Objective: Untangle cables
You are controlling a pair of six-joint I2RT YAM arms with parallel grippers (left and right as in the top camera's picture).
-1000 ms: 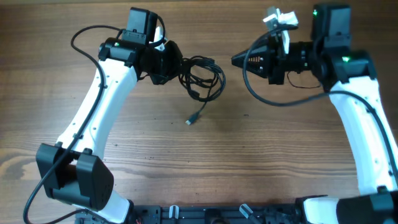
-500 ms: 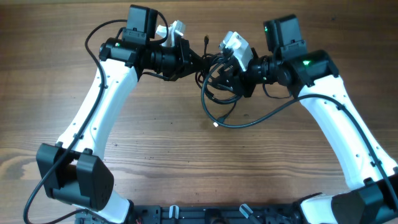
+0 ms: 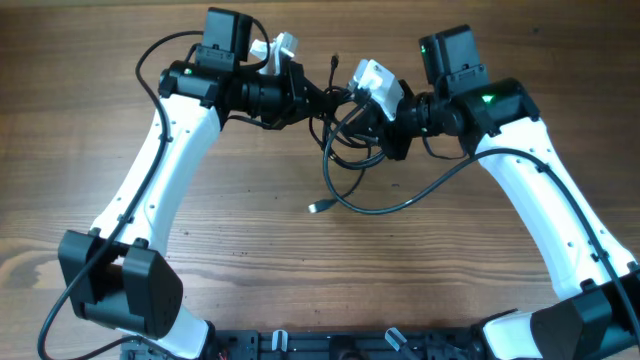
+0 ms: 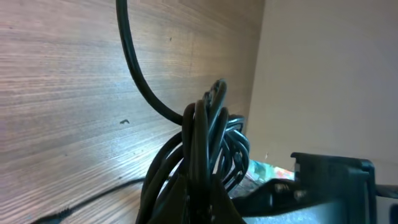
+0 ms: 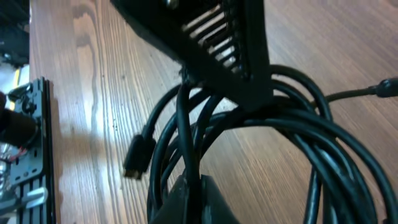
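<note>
While jaws clamp cables [image 3: 345, 130], table edge [image 4: 258, 74] lies close.

Overhead view: even, moderately bright light from above. The wood grain of the table [image 3: 250, 240] is sharp, and shadows under the arms [image 3: 150, 190] are soft and faint.

Left wrist view: pale glare on the table at lower left washes out the grain. The cables [image 4: 199, 143], close to the lens, are dark, underexposed and slightly blurred.

Right wrist view: the nearest cables are out of focus, and a glare streak crosses the wood at upper left.
</note>
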